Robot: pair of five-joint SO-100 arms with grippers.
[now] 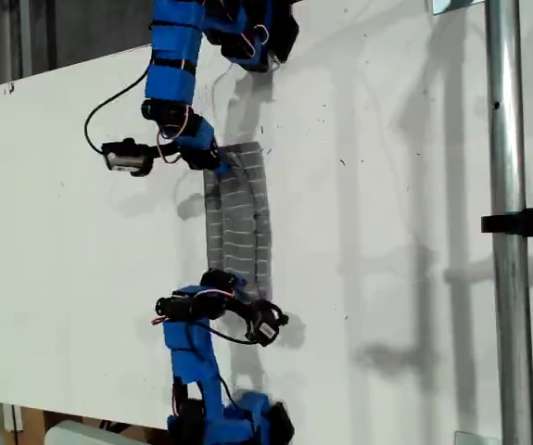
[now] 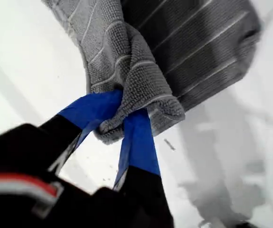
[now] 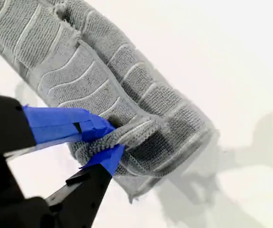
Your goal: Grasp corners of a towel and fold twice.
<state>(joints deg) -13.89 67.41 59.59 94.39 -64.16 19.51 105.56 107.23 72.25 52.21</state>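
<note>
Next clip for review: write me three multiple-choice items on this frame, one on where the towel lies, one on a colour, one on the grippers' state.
1. Where does the towel lie in the exterior view?
A. Between the two arms, on the white table
B. Draped over the metal pole
C. On the floor

2. What colour are the gripper fingers?
A. Red
B. Blue
C. Yellow

3. What are my first gripper and my second gripper doing?
A. Both open above the cloth
B. One shut, one open
C. Both shut on towel fabric

Answers: 1 A, the folded strip spans the gap between the arms. 2 B, blue shows in both wrist views. 3 C, each wrist view shows cloth pinched between the fingers.
</note>
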